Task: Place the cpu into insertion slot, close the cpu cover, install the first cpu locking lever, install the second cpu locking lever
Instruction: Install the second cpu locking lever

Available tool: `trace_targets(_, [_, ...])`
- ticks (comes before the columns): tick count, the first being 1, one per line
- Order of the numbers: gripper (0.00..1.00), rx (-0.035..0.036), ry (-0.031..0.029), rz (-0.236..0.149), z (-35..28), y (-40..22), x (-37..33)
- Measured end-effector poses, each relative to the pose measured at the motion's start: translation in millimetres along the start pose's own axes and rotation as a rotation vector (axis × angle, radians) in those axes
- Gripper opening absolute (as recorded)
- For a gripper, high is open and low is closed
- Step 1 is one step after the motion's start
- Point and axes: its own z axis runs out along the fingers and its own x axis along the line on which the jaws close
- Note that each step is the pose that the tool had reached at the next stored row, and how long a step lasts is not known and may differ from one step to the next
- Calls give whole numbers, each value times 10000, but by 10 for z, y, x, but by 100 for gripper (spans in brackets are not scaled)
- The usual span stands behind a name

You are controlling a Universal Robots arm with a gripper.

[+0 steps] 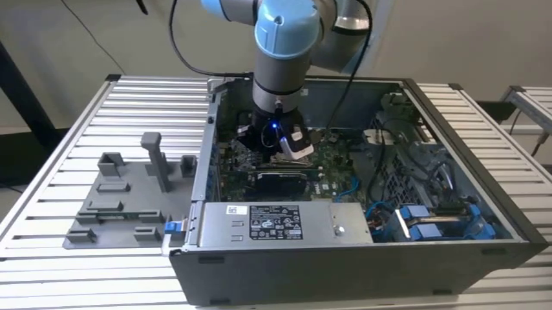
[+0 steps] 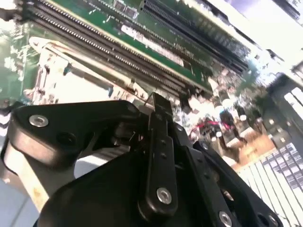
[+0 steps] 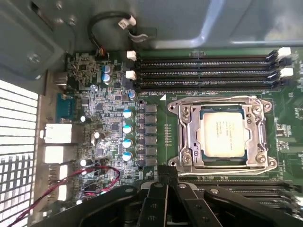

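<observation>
In the first wrist view the cpu lies silvery side up inside the insertion slot on the green board. The cpu cover, a silver frame, lies flat around the chip's edges. Thin wire levers run along two opposite sides of the frame; whether they are latched I cannot tell. My gripper hovers beside the socket, shut with nothing between its fingers. The second wrist view has the black fingertips pressed together next to the bright socket. In the exterior view the gripper hangs just above the board inside the open case.
Long black memory slots run beside the socket. A red cable loops near the rear ports. A large silver power supply block sits at the case front, blue connectors toward the exterior view's right, a grey fixture plate outside the case.
</observation>
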Motion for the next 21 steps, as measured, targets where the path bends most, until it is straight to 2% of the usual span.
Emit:
trace_targets(13, [11, -8, 27, 13, -562, 111, 13])
trace_targets(15, [11, -25, 45, 18, -577, 104, -38])
trace_targets(19, [11, -33, 94, 28, -585, 96, -214])
trace_targets(21, [11, -32, 102, 30, -586, 96, -249])
